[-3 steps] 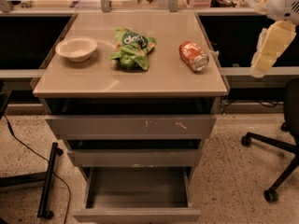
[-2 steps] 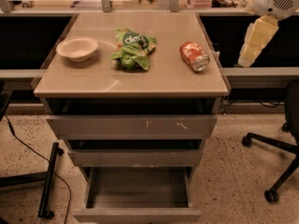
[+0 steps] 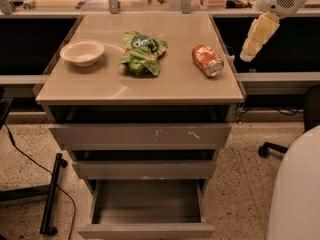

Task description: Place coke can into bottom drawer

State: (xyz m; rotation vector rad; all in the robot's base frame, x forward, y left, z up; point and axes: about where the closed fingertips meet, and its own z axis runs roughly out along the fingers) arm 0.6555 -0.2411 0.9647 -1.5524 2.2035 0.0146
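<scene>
The coke can [image 3: 207, 60] lies on its side near the right edge of the desk [image 3: 150, 89]. It is red-orange with white markings, and its silver top faces the front. A green snack bag [image 3: 142, 54] lies just to its left. The bottom drawer [image 3: 147, 230] stands pulled open, a deep grey box. The gripper [image 3: 247, 55] hangs beyond the desk's right edge, its cream fingers [image 3: 260, 31] spread wide open and holding nothing.
</scene>
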